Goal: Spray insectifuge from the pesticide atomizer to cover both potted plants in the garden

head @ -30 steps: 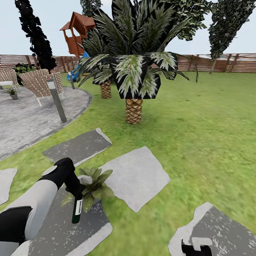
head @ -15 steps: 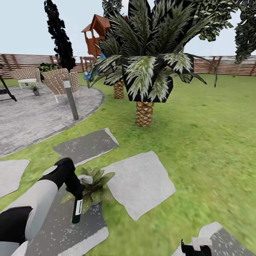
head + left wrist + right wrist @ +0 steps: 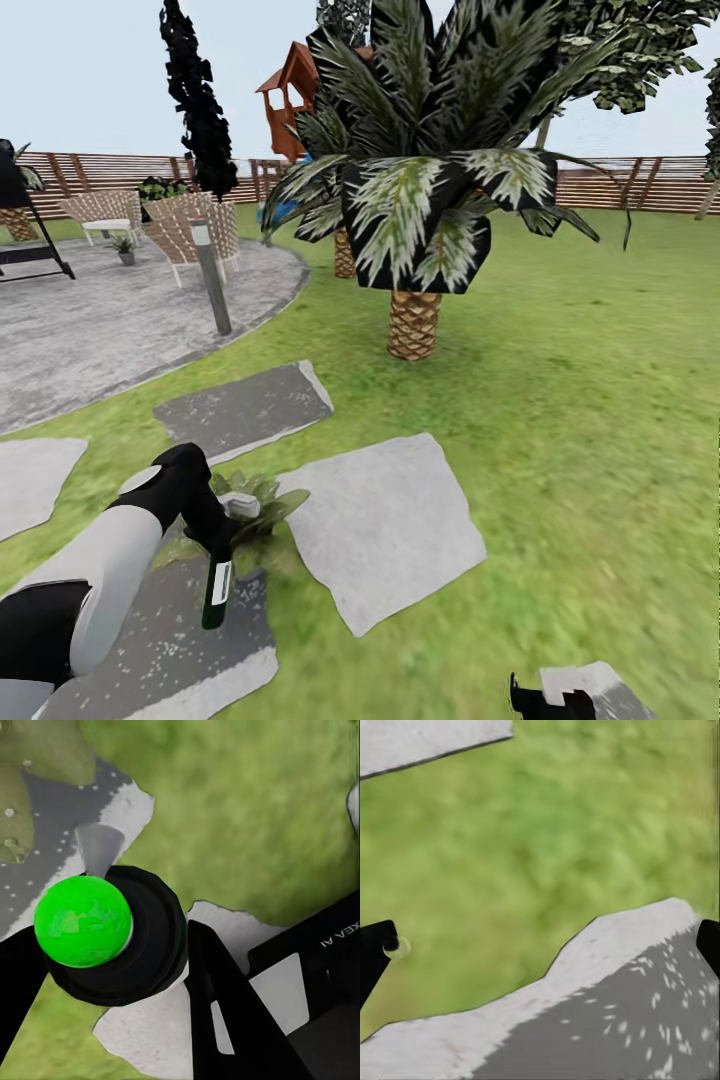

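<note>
My left gripper (image 3: 218, 522) is shut on the pesticide atomizer (image 3: 217, 592), a slim dark-green bottle with a white label that hangs upright below the fingers. In the left wrist view its spray head with the green dot (image 3: 82, 921) sits between the black fingers (image 3: 221, 997). A potted plant (image 3: 262, 497), a low green rosette, stands just behind and right of the left gripper, partly hidden by it. Another small potted plant (image 3: 125, 246) stands far off on the patio. My right gripper (image 3: 550, 697) is low at the picture's edge; in the right wrist view it (image 3: 540, 949) is open over grass and stone.
Pale stepping stones (image 3: 385, 530) lie around me on the lawn. A palm tree (image 3: 413, 325) stands ahead. The round stone patio (image 3: 110, 325) with a grey bollard lamp (image 3: 211, 275) and wicker chairs (image 3: 195, 235) is to the left. A wooden fence (image 3: 620, 185) bounds the far side.
The whole view has swung to the left, so the palm, patio and stones have shifted right in the picture. The left arm and the bottle keep the same pose in view.
</note>
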{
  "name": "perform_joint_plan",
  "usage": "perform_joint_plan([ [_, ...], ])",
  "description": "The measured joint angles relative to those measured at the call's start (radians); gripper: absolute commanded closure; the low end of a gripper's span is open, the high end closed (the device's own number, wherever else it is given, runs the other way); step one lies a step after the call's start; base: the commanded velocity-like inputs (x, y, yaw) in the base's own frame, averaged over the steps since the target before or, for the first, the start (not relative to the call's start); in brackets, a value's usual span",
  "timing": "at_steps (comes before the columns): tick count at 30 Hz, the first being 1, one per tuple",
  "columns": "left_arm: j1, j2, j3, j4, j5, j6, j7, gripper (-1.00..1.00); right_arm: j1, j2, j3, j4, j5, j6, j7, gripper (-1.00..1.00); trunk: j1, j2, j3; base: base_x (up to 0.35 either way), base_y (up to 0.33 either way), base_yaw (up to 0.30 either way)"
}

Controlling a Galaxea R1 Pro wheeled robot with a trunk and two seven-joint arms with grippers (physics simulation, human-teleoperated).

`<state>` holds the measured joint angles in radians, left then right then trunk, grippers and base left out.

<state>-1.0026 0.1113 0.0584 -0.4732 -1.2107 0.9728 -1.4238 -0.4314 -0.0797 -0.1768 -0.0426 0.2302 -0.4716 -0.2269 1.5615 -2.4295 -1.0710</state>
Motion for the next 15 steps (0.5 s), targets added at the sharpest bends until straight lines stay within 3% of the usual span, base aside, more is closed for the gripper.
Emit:
perform_joint_plan([
  [5, 0.0, 0.0, 0.0, 0.0, 0.0, 0.0, 0.0, 1.0, 0.0, 0.001, 0.0, 0.0, 0.0, 0.0, 0.0, -1.0, 0.0, 0.0, 0.0, 0.152, -0.3, 0.04],
  [15, 0.003, 0.006, -0.001, 0.0, 0.0, 0.0, 0.001, 1.0, 0.0, 0.001, 0.0, 0.001, -0.001, 0.0, 0.0, -1.0, 0.0, 0.0, 0.0, 0.108, -0.303, 0.255],
])
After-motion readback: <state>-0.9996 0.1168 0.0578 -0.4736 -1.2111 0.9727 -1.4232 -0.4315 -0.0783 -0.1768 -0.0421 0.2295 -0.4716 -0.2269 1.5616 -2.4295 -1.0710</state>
